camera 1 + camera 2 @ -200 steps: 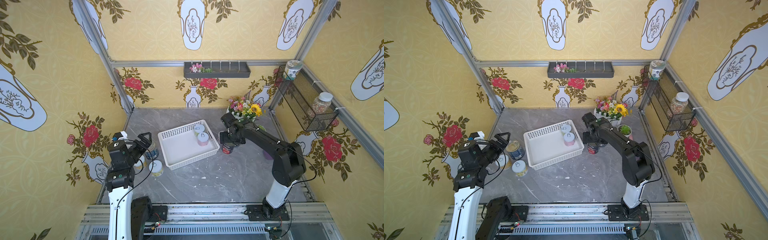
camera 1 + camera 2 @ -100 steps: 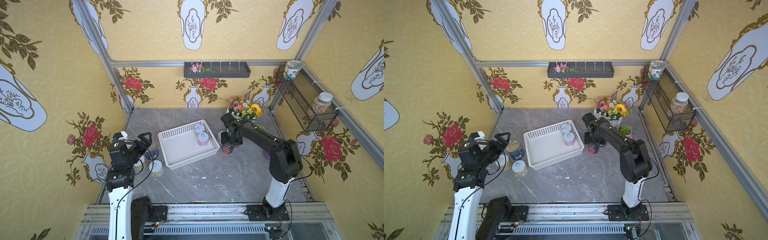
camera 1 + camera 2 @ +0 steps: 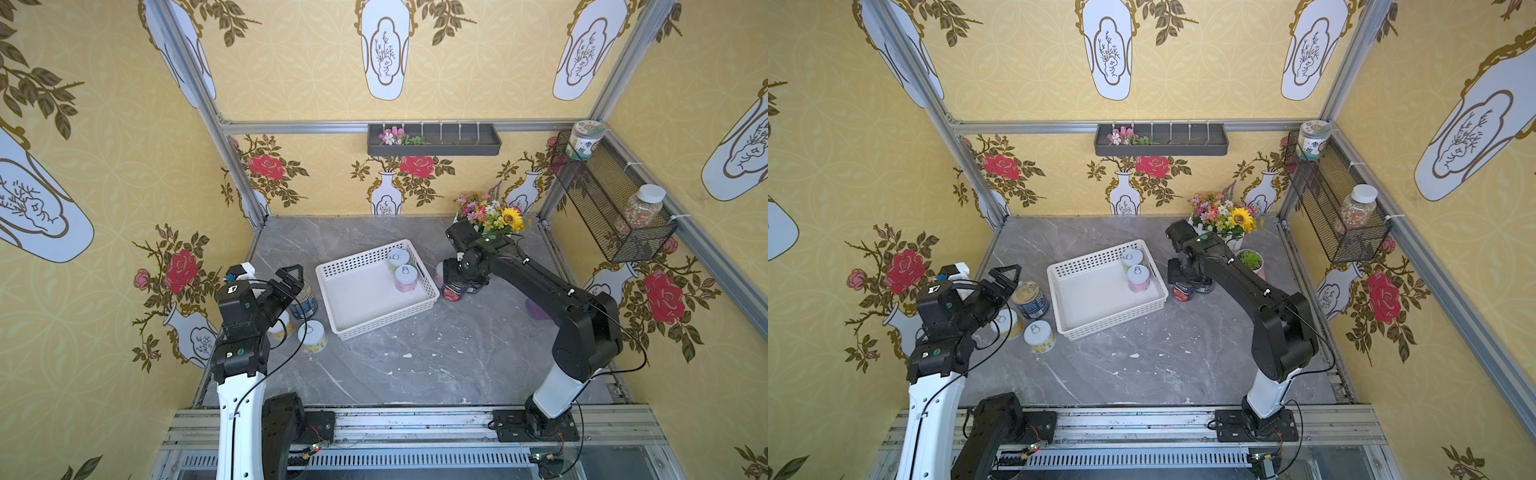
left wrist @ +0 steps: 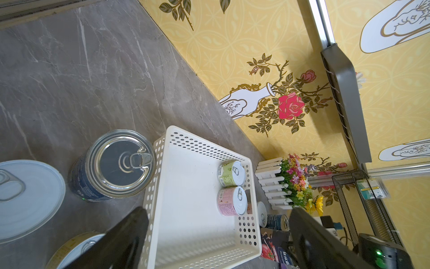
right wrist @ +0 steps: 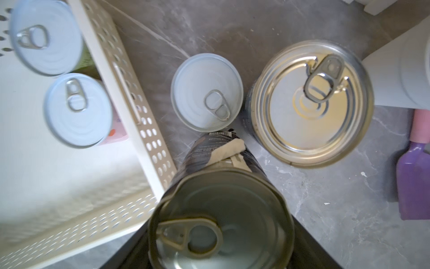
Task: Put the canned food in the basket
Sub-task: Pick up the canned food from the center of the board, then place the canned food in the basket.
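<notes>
Beside the basket (image 3: 386,321), on its side toward the right arm, the right gripper (image 3: 456,283) now has its jaws drawn in against the red-labelled can (image 5: 221,219); a second ago they stood wide above it. The wrist view shows the can filling the space between the jaws, slightly tilted. Whether it has left the table (image 3: 415,365) I cannot tell. The grasp looks made, so I judge the lift and the short carry over the basket wall come next. Close by the gripped can stand a white-lidded can (image 5: 206,92), nearest the basket wall, and a gold-lidded can (image 5: 311,102) farther from it; a tilted lift could knock either. Inside the basket, against that same wall, sit a green can (image 3: 398,258) and a pink can (image 3: 406,277). On the basket's opposite side the left gripper (image 3: 293,279) hangs wide open, unmoved, above a dark blue can (image 3: 304,297), with pale yellow cans (image 3: 312,336) nearby. Six cans remain outside.
</notes>
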Robot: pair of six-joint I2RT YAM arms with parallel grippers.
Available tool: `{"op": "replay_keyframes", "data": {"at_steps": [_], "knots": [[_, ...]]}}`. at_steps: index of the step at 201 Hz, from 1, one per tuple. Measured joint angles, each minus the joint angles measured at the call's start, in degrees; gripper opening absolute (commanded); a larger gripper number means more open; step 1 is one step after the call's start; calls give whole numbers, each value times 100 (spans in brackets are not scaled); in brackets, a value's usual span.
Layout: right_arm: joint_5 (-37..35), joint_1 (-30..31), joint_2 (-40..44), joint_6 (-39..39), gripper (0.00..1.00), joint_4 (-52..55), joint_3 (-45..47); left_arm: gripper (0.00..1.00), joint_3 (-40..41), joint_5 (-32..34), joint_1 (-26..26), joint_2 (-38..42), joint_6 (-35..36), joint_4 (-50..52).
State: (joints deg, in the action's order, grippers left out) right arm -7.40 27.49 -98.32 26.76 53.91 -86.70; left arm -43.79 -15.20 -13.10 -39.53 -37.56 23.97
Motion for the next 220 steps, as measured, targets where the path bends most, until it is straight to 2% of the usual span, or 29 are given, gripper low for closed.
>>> {"op": "replay_keyframes", "data": {"at_steps": [56, 113, 140, 220], "knots": [[-216, 1071, 63, 46, 66, 573, -1021, 100, 0, 2, 0, -9, 2, 2], [-400, 1910, -444, 214, 66, 898, -1987, 100, 0, 2, 0, 7, 4, 2], [-343, 2068, -726, 278, 66, 907, -1989, 100, 0, 2, 0, 13, 4, 2], [-557, 1945, -1255, 254, 66, 323, -1926, 100, -2, 2, 0, 11, 4, 2]]}}
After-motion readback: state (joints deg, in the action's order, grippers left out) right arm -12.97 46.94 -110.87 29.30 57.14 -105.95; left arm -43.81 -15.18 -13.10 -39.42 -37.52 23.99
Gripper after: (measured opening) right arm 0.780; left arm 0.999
